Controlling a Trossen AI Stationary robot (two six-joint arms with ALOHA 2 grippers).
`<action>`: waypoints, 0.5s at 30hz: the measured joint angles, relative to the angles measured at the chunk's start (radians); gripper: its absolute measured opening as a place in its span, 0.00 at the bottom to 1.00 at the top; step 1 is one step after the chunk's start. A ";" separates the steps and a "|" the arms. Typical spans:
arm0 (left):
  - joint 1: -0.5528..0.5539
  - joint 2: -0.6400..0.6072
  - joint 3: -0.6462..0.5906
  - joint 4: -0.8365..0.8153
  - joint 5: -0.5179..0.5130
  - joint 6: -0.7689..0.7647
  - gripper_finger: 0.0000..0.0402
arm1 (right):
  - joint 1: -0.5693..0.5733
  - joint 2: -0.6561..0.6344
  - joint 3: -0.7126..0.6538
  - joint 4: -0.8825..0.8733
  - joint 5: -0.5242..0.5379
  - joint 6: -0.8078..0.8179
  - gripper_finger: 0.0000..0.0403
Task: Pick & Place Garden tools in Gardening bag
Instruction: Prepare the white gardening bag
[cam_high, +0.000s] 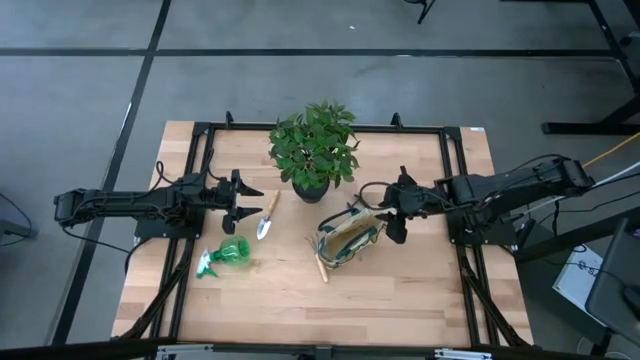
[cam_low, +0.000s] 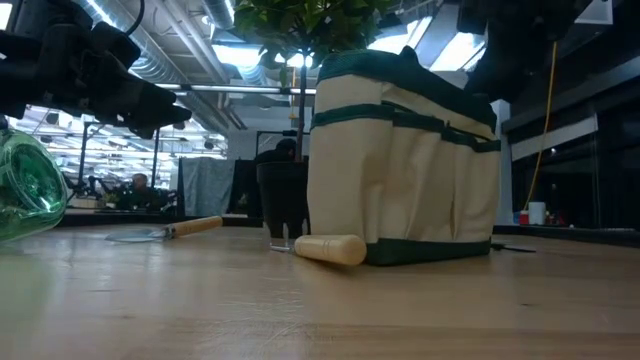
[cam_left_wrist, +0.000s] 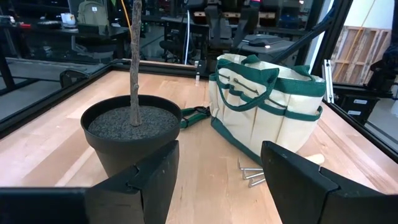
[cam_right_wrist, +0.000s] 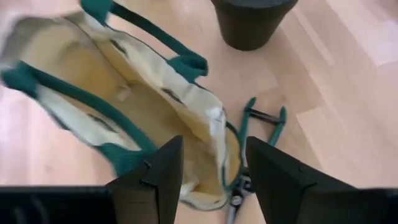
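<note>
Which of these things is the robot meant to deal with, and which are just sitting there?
For the job:
bag
trowel
rake
shears
spray bottle

Just there:
potted plant

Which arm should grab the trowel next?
Left. The left gripper hangs open right beside the trowel; the right gripper is beyond the gardening bag.

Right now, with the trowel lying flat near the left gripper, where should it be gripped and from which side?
Grip the trowel at the middle of its wooden handle, coming straight down from above. It lies flat and free on the table, blade toward the front edge, and the handle is the narrower part. The open left gripper is probably best placed, being right beside it.
</note>
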 joint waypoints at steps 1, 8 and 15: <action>0.000 0.000 0.000 0.000 0.000 0.000 0.56 | 0.000 0.012 0.000 -0.002 0.005 -0.012 0.44; 0.000 0.000 0.000 0.000 0.000 0.000 0.56 | -0.018 0.069 0.000 0.000 0.054 -0.030 0.44; 0.000 0.000 0.000 0.000 0.000 0.000 0.56 | -0.029 0.072 0.000 -0.025 0.018 -0.023 0.41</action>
